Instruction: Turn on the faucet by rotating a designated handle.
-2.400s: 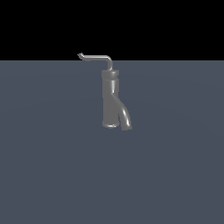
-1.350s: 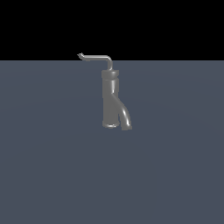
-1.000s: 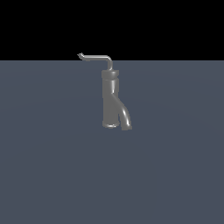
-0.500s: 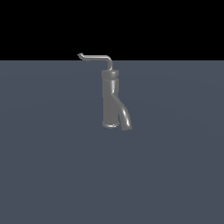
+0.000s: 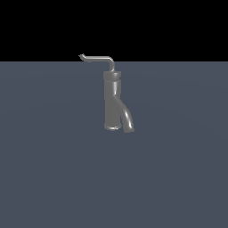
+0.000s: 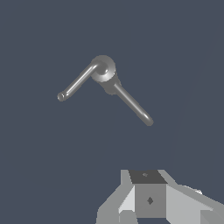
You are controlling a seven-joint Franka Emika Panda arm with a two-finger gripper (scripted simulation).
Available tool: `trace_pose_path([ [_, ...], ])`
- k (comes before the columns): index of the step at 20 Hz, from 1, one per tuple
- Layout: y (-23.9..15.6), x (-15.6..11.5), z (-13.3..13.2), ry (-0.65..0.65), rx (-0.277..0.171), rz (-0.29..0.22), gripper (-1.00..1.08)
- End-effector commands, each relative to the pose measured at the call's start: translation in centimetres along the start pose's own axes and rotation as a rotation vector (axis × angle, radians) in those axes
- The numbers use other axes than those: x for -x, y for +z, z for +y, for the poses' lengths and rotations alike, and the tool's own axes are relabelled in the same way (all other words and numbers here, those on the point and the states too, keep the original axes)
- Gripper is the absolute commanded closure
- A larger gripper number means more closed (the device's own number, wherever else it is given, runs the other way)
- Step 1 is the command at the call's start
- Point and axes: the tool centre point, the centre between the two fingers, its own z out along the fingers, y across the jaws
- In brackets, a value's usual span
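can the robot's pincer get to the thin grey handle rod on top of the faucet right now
Probably yes. The thin light-grey L-shaped metal handle rod stands exposed above the grey metallic faucet body; nothing lies between it and the pincer.

hand (image 6: pixel 151 199): seen only in wrist view | blocky, faceted housing | light grey angled side panels | darker grey square centre face with small diamond mark | dark top panel | fingers not visible | exterior view: no arm

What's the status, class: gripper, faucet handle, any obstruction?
Gripper clear of faucet, holding nothing; jaw state unclear. Handle untouched. Nothing in the way.
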Motion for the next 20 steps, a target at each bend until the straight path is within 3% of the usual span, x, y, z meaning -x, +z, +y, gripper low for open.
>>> trace_pose_path([
  [1,0.9,-1.2,-1.1,0.063,-0.001,-0.006,1.08],
  [11,5.3,-5.5,-5.6,0.312,0.016,-0.012,1.08],
  [20,10.1,-8.8,-9.5,0.531,0.046,0.012,1.08],
])
